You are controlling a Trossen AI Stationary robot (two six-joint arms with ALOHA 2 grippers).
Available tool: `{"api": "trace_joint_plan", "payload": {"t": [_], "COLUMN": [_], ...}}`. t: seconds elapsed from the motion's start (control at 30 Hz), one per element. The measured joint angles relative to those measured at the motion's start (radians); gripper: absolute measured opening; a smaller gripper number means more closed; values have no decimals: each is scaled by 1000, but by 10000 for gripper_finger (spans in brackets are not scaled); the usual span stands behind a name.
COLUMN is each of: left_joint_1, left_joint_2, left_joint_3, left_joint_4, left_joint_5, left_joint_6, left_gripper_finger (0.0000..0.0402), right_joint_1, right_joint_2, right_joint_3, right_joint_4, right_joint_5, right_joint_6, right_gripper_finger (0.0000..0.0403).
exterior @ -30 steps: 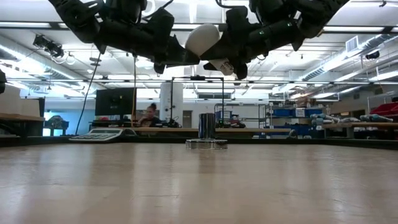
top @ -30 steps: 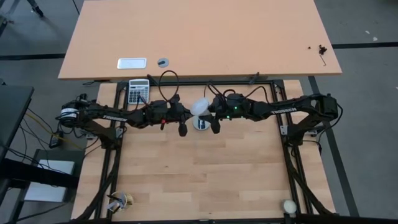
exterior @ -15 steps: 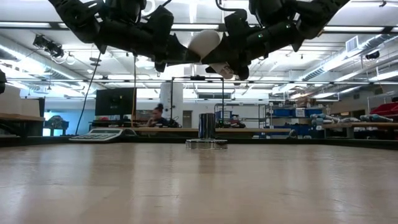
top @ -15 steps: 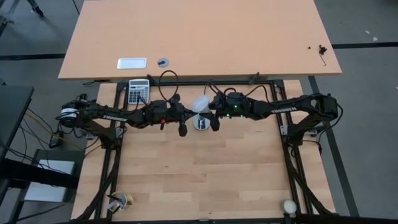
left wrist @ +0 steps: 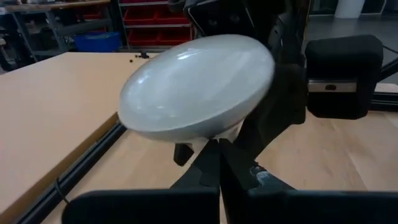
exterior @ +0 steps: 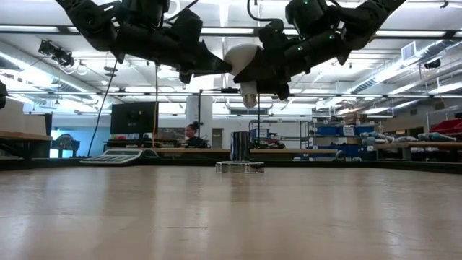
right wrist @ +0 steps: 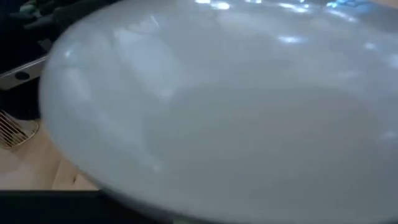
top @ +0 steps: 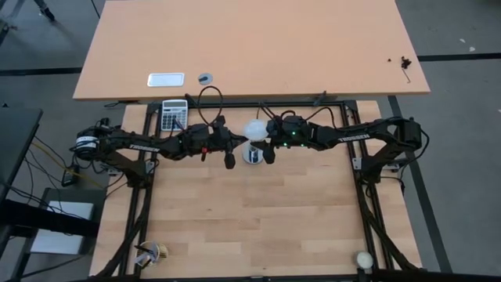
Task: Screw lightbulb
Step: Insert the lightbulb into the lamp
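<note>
A bare pale wooden tabletop (exterior: pixel 231 217) fills the near part of the level view. In the overhead view, a small cream ball (top: pixel 364 258) lies at the table's five o'clock corner, and a small tan object (top: pixel 159 251) lies at the seven o'clock corner.

Past the table's middle stands the round silver socket (exterior: pixel 240 167), a flat disc with a short upright cylinder at its centre. Directly above it, well clear of it, hangs the small white lightbulb (exterior: pixel 242 56), dome up and narrow greyish screw base pointing down at six o'clock toward the socket.

The right gripper (top: pixel 266 141) comes in from three o'clock and has the bulb's dome between its parted fingers; it appears to be grasping the bulb, though the actual contact is hard to see. The left gripper (top: pixel 232 142) comes in from nine o'clock, its fingers clenched together with nothing between them, their tips just beside the dome.

Farther back, at the table's eleven o'clock edge, lies a grey calculator (top: pixel 174 114). Beyond it is a second, light brown table (top: pixel 250 47). In the room behind, a person (exterior: pixel 192 133) sits at a desk.
</note>
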Motion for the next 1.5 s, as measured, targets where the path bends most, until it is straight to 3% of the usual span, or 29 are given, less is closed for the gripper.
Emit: {"api": "trace_joint_plan", "payload": {"t": [0.43,0.87,1.27,1.5], "left_joint_1": [0,5,6,6], "left_joint_2": [0,-94,-89,-90], "left_joint_3": [0,-18,-55,-55], "left_joint_4": [-2,-98,-21,-22], "left_joint_5": [0,-22,12,11], "left_joint_6": [25,46,-1,-8], "left_gripper_finger": [0,0,0,0], "right_joint_1": [0,-8,2,14], "right_joint_2": [0,0,26,228], "right_joint_3": [0,-10,-257,-215], "right_joint_4": [34,166,644,792], "right_joint_5": [-2,-1,55,55], "right_joint_6": [-10,-182,-154,-136], "right_gripper_finger": [190,175,173,172]}}
